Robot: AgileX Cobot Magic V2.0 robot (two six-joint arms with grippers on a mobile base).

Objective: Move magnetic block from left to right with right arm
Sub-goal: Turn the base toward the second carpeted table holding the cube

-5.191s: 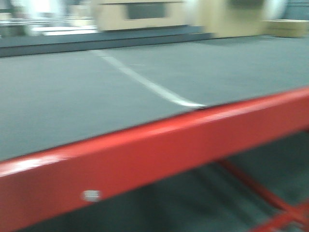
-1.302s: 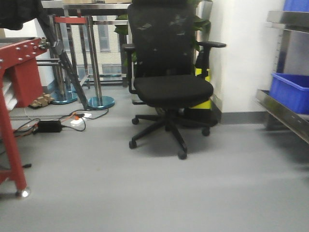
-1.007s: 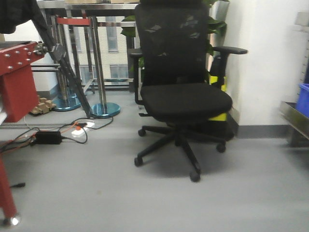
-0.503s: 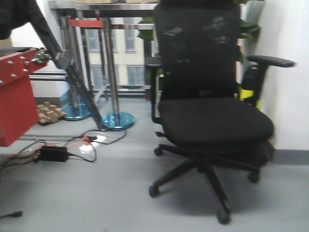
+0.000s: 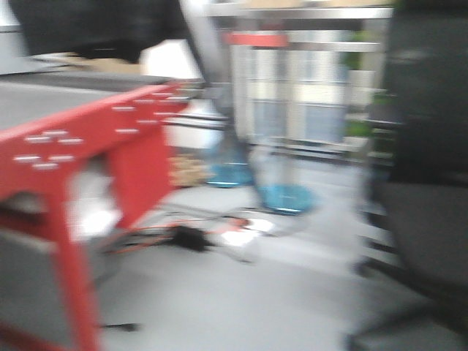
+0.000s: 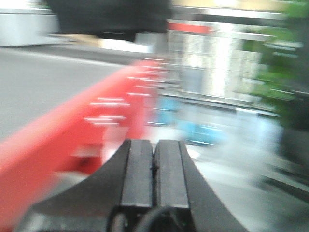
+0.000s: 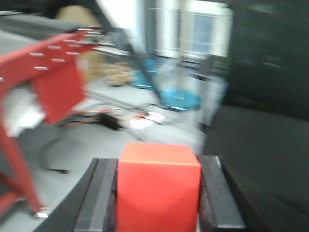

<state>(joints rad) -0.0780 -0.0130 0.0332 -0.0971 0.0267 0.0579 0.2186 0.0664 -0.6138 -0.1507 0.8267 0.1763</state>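
While my right gripper (image 7: pixel 158 166) was clamped on the magnetic block (image 7: pixel 158 198), one finger on each side face, the red cube hung over the floor (image 7: pixel 87 145) and not over any tabletop. My left gripper (image 6: pixel 154 145) had its fingers pressed together and carried nothing. Just beyond, on my left, stood the red frame (image 5: pixel 110 124) with the grey tabletop (image 6: pixel 43 87) on it. On my right the black office chair (image 7: pixel 260 130) was near. Farther away, cables (image 5: pixel 190 235) lay on the floor, and behind them were the blue bases (image 5: pixel 281 197) of some metal stands. Every view was smeared, which I judged to be a sign of fast motion. My worries came from this. Only two faces were held, so a jerk could let the smooth cube slide out and drop among the cables. My arm could strike the chair. Also, if the frame is steel, a magnet carried close to it could be pulled aside and twisted in the grip.
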